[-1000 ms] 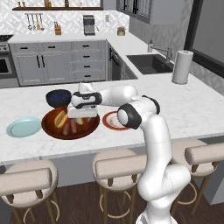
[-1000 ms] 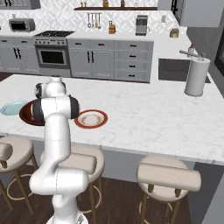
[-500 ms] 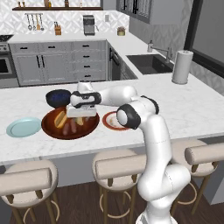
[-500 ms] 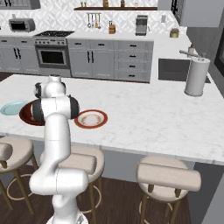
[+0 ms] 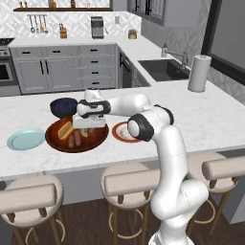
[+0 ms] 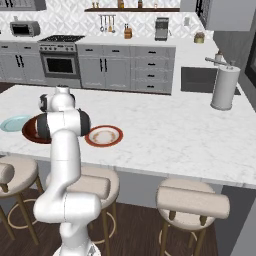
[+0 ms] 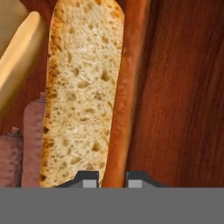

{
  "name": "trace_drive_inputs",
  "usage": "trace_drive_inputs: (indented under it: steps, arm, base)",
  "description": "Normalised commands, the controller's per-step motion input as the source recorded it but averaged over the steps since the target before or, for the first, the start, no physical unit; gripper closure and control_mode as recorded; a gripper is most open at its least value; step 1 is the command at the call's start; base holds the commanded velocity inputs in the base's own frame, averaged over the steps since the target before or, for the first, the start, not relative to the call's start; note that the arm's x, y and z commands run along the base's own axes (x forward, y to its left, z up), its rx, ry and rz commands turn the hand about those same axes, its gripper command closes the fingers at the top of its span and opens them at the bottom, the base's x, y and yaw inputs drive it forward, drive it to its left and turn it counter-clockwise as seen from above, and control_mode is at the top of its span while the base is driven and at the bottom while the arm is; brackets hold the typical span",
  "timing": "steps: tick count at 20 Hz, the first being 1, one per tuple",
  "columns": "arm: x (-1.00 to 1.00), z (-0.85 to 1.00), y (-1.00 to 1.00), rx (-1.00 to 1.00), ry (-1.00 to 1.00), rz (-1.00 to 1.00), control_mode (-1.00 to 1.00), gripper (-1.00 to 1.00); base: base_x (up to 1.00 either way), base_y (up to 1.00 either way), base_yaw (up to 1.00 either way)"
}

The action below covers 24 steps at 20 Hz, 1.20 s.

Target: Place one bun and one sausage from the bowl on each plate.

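Note:
The wide reddish-brown wooden bowl (image 5: 99, 139) sits on the island counter and holds buns (image 5: 64, 129) and sausages (image 5: 74, 139). My gripper (image 5: 88, 126) reaches down into it. In the hand view the gripper (image 7: 111, 179) is shut on the crusty edge of a cut bun (image 7: 83, 96), above the bowl's wood (image 7: 183, 87). Sausages (image 7: 33, 140) lie to that bun's left, and another bun (image 7: 19, 57) lies at the upper left. The pale blue plate (image 5: 26, 139) lies left of the bowl. On the bowl's right lies the white plate with a red-brown rim (image 5: 125, 132). From the right base view the arm hides most of the bowl (image 6: 30, 131).
A smaller dark blue bowl (image 5: 63, 107) stands just behind the wooden bowl. A paper towel roll (image 5: 199, 72) and a sink (image 5: 165, 69) are at the far right. Stools (image 5: 131, 179) line the counter's near edge.
The jaws have gone from wide open to shut on the bun's edge. The arm has stayed over the bowl.

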Motion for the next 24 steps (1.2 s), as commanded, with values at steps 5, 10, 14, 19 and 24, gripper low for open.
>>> trace_drive_inputs:
  steps: [5, 10, 14, 19, 24]
  arm:
    - [-0.34, 0.37, 0.00, 0.00, 0.00, 0.01, -1.00, 1.00]
    - [-0.94, 0.64, -0.34, 0.00, -0.17, 0.05, -1.00, 1.00]
    - [-0.83, 0.27, -0.62, 0.00, -0.19, 0.03, -1.00, 1.00]
    - [-0.26, 0.20, -0.96, 0.01, -0.05, 0.00, -1.00, 1.00]
    - [0.00, 0.12, -1.00, 0.02, 0.00, -0.01, -1.00, 1.00]
  base:
    - [0.00, 0.00, 0.00]
    - [0.00, 0.00, 0.00]
    - [0.00, 0.00, 0.00]
    - [0.00, 0.00, 0.00]
    - [0.00, 0.00, 0.00]
